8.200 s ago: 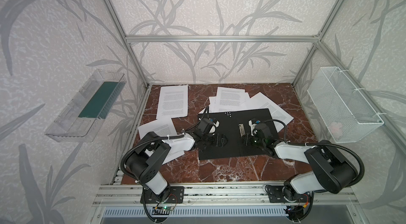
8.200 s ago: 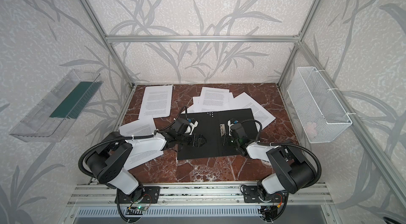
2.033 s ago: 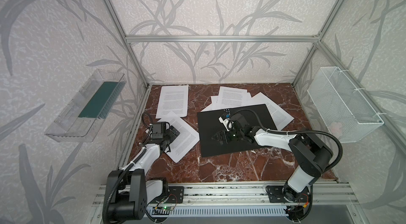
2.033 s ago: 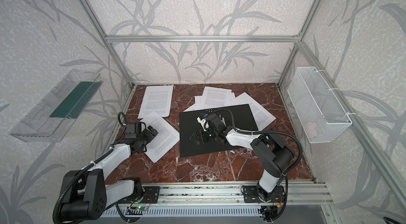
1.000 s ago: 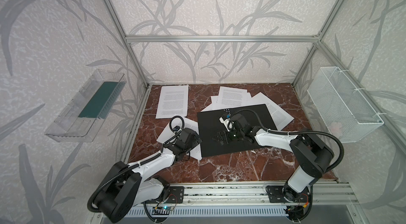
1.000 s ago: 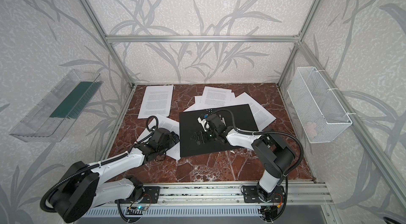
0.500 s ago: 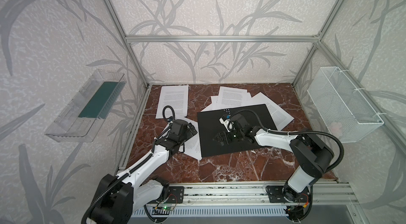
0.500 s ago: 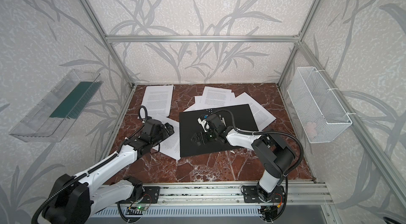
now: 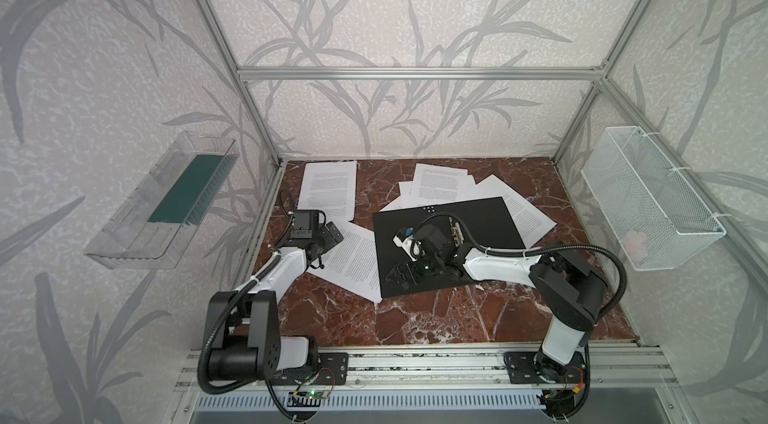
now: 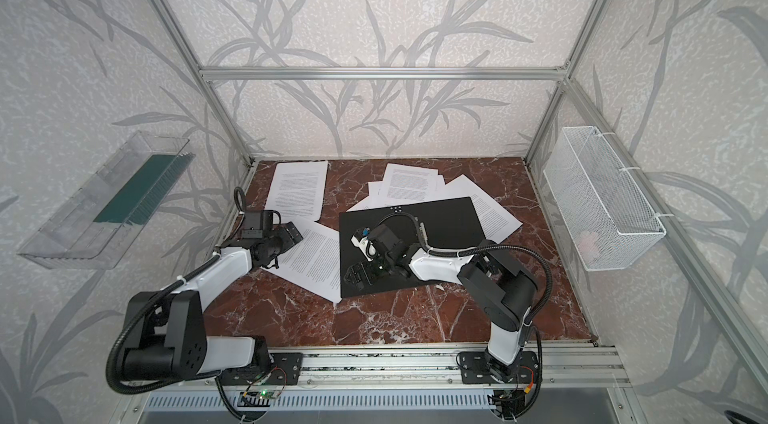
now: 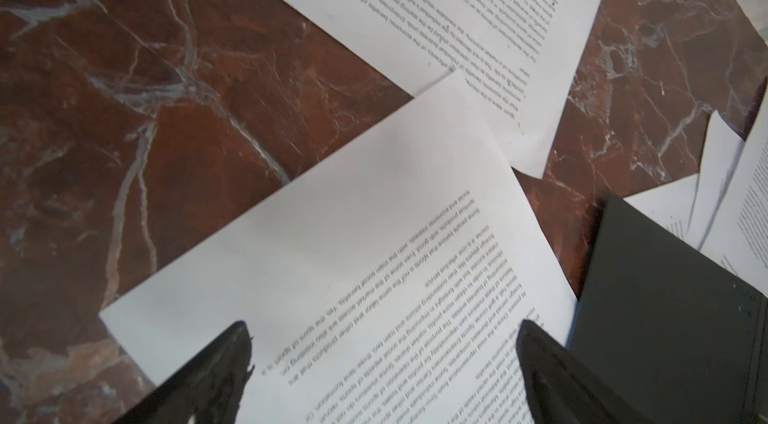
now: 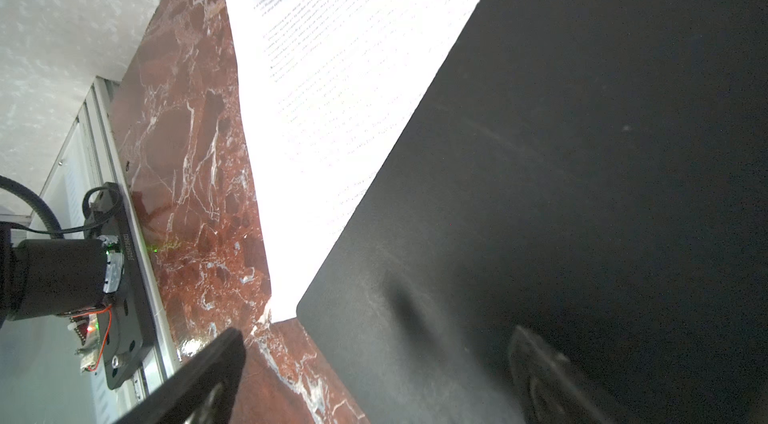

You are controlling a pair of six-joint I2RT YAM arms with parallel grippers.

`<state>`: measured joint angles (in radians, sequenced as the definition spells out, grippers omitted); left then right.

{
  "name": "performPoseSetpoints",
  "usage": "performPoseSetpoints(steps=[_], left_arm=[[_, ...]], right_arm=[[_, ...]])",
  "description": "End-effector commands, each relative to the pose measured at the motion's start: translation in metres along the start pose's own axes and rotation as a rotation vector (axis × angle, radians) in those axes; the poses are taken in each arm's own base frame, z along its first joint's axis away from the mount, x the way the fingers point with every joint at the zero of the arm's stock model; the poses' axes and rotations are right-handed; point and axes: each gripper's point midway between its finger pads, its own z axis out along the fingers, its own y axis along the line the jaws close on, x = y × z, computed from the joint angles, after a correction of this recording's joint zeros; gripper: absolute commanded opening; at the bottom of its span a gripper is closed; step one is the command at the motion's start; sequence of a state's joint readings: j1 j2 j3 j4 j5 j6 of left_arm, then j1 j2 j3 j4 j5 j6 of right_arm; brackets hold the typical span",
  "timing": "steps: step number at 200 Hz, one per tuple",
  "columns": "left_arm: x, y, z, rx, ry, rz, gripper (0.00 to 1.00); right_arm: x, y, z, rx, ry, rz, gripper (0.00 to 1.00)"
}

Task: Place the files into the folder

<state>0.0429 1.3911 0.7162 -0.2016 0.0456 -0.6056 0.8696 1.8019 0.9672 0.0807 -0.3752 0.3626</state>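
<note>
The folder lies open, black inside up, in the middle of the marble table in both top views. Files lie loose around it: one sheet against its left edge, one at the back left, and several fanned out behind it and to its right. My left gripper hovers open over the far-left end of the sheet beside the folder. My right gripper is open, low over the folder's near-left corner, holding nothing.
A clear wall tray with a green insert hangs on the left wall. A white wire basket hangs on the right wall. The metal spine clip sits on the folder behind the right wrist. The aluminium base rail runs along the front.
My left gripper has drawn back from the sheet's near end by the folder toward the far left, still open. The right gripper has opened and moved a little to the left.
</note>
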Motion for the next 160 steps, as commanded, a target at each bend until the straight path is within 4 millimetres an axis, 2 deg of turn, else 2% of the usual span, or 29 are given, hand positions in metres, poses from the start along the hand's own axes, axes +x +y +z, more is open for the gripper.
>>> performPoseSetpoints(steps=[1, 26, 47, 59, 71, 88, 131, 160], left_arm=[[-0.015, 0.013, 0.015, -0.044, 0.024, 0.036, 0.99], [-0.015, 0.017, 0.03, -0.018, 0.094, 0.015, 0.96], [-0.012, 0.02, 0.032, -0.034, 0.109, -0.004, 0.96], [-0.009, 0.032, 0.034, -0.1, 0.116, -0.026, 0.97], [-0.013, 0.041, 0.033, -0.142, 0.113, -0.049, 0.97], [-0.018, 0.043, 0.034, -0.136, 0.095, -0.079, 0.97], [-0.028, 0.063, 0.041, -0.132, 0.079, -0.226, 0.97], [-0.02, 0.06, 0.049, -0.077, 0.129, -0.261, 0.97]], right_arm=[[-0.001, 0.007, 0.004, -0.028, 0.018, -0.021, 0.99], [0.001, 0.007, 0.006, -0.024, 0.029, -0.021, 0.99], [0.0, 0.007, 0.006, -0.022, 0.029, -0.019, 0.99], [0.001, 0.006, 0.007, -0.022, 0.036, -0.015, 0.99], [0.002, 0.006, 0.008, -0.022, 0.039, -0.013, 0.99], [0.002, 0.005, 0.009, -0.019, 0.041, -0.012, 0.99], [0.003, 0.004, 0.01, -0.018, 0.049, -0.009, 0.99], [0.003, 0.003, 0.01, -0.012, 0.05, -0.009, 0.99]])
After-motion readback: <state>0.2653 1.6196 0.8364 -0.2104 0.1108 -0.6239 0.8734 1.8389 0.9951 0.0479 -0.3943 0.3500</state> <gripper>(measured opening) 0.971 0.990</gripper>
